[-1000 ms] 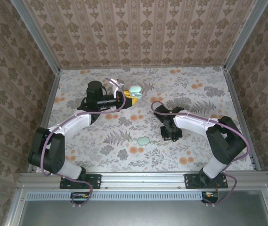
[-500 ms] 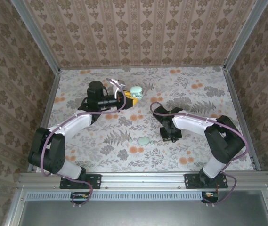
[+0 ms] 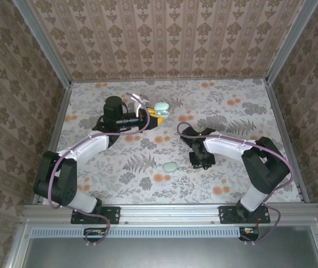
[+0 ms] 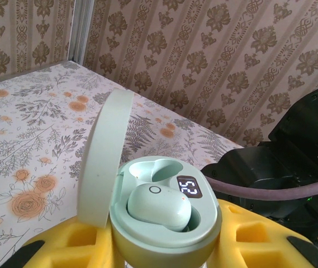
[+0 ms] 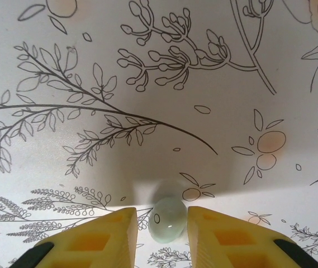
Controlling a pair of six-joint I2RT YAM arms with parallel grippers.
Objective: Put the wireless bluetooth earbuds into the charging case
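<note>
From my station I see a tabletop under a white sheet printed with grey ferns and orange blossoms (image 3: 226, 106), boxed on three sides by tan damask-patterned wallpaper panels (image 3: 170, 39). Silver aluminium posts (image 3: 41, 44) run up the corners. A silver aluminium rail (image 3: 170, 212) edges the near side under soft, even light.

- Top view: bright, even overhead light, sharp; faint soft shadows on floral-patterned white tabletop (image 3: 147, 184).
- Left wrist view: pale green glossy plastic charging case (image 4: 164, 226) sharp, mild sheen; patterned wallpaper wall (image 4: 203, 44) behind slightly soft.
- Right wrist view: broad grey shadow band mid-tabletop; small pale green rounded earbud (image 5: 168, 219) slightly blurred.
</note>
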